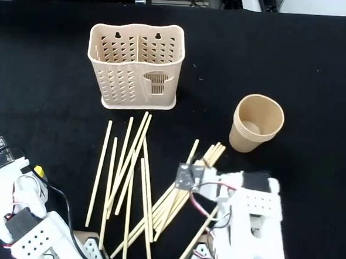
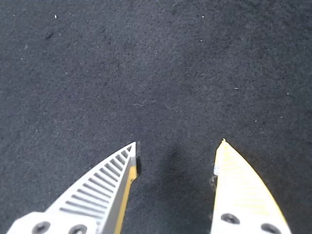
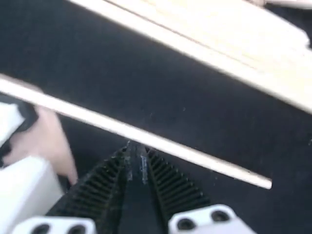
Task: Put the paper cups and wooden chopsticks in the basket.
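1. Basket [image 1: 136, 65]: stands upright at the far middle of the black cloth [image 1: 318, 68]. It is perforated, and nothing can be seen inside it.
2. Cups [image 1: 257, 123]: a stack of nested paper cups, upright with its mouth open. It stands to the right of the basket and nearer the arms, well apart from the basket.
3. Chopsticks [image 1: 170, 201]: they lie loose on the cloth between the basket and the arms. Some fan out singly on the left. A tighter bundle runs on a slant from near the cups toward the near edge.
4. Left arm [image 1: 21, 214]: sits at the near left corner, to the side of the chopsticks.
5. Left gripper [image 2: 179, 146]: the jaws stand apart over bare cloth, with nothing between them.
6. Right arm [image 1: 249, 222]: sits at the near right, over the upper end of the bundle and just short of the cups.
7. Right gripper [image 3: 135, 148]: the jaws are together, and their tips sit at one chopstick [image 3: 195, 157] that crosses just in front of them. Whether the tips touch it cannot be told. The bundle [image 3: 219, 39] lies farther off.
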`<state>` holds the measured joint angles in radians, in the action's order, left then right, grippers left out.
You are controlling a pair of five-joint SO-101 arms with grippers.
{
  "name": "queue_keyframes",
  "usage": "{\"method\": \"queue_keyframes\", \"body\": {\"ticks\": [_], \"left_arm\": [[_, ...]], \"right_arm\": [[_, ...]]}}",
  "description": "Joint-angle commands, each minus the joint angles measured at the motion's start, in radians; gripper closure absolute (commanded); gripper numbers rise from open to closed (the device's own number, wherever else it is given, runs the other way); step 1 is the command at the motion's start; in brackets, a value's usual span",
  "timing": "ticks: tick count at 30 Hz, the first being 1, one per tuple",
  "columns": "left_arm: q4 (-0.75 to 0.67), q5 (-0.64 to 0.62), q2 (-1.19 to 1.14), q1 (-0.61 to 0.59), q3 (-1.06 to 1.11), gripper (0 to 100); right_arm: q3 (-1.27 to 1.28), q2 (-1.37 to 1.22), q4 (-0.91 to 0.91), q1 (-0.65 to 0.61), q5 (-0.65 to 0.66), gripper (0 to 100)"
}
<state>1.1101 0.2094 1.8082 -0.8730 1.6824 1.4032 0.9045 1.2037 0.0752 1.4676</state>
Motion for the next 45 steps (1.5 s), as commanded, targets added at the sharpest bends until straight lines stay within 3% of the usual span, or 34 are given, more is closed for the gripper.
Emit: {"method": "queue_keyframes", "body": {"ticks": [1, 9, 16, 19, 21, 24, 28, 33, 41, 45], "left_arm": [[0.003, 0.008, 0.002, -0.007, 0.016, 73], [0.003, 0.008, 0.002, -0.007, 0.016, 73], [0.003, 0.008, 0.002, -0.007, 0.016, 73], [0.003, 0.008, 0.002, -0.007, 0.016, 73], [0.003, 0.008, 0.002, -0.007, 0.016, 73], [0.003, 0.008, 0.002, -0.007, 0.016, 73], [0.003, 0.008, 0.002, -0.007, 0.016, 73], [0.003, 0.008, 0.002, -0.007, 0.016, 73], [0.003, 0.008, 0.002, -0.007, 0.016, 73], [0.003, 0.008, 0.002, -0.007, 0.016, 73]], "right_arm": [[0.039, -0.005, -0.061, -0.066, -0.115, 98.4], [-0.090, -0.008, -0.077, -0.176, -0.361, 98.4], [-0.068, -0.010, -0.284, -0.351, -0.606, 98.2], [-0.099, -0.010, -0.262, -0.365, -0.632, 91.4], [-0.151, -0.004, -0.184, -0.331, -0.626, 85.8], [-0.251, -0.004, -0.026, -0.275, -0.591, 86.4], [-0.282, -0.007, 0.098, -0.184, -0.394, 87.8], [-0.185, -0.010, 0.092, -0.137, -0.144, 87.4], [-0.036, -0.010, -0.132, -0.138, -0.140, 87.1], [-0.018, -0.010, -0.155, -0.132, -0.140, 75.0]]}}
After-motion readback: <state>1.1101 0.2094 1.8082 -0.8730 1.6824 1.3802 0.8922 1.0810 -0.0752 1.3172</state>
